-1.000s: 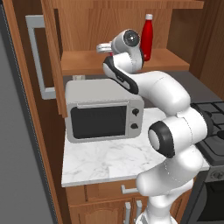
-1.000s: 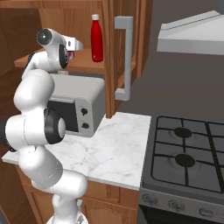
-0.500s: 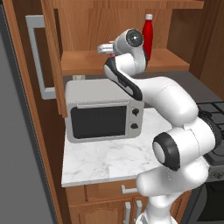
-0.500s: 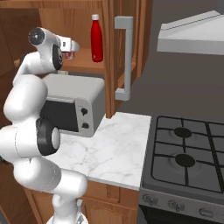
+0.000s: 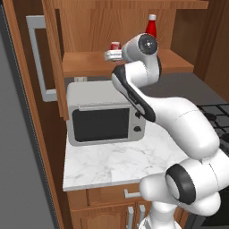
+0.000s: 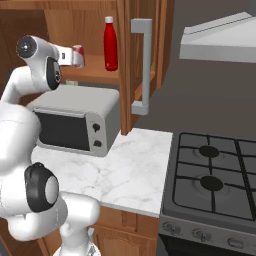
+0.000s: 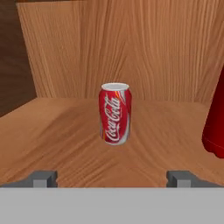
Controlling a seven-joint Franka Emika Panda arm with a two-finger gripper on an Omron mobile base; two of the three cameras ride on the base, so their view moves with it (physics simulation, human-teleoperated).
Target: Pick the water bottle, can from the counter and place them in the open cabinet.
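Can (image 7: pixel 115 113) upright on cabinet (image 5: pixel 89 65) shelf, bottle (image 6: pixel 110 44) upright to its right, both well apart, hand (image 7: pixel 113 178) fingers spread wide, empty, short of can

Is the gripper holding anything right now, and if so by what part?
Nothing is held. The gripper is open, and the can stands upright and free on the open cabinet shelf ahead of the fingertips, beside the water bottle.
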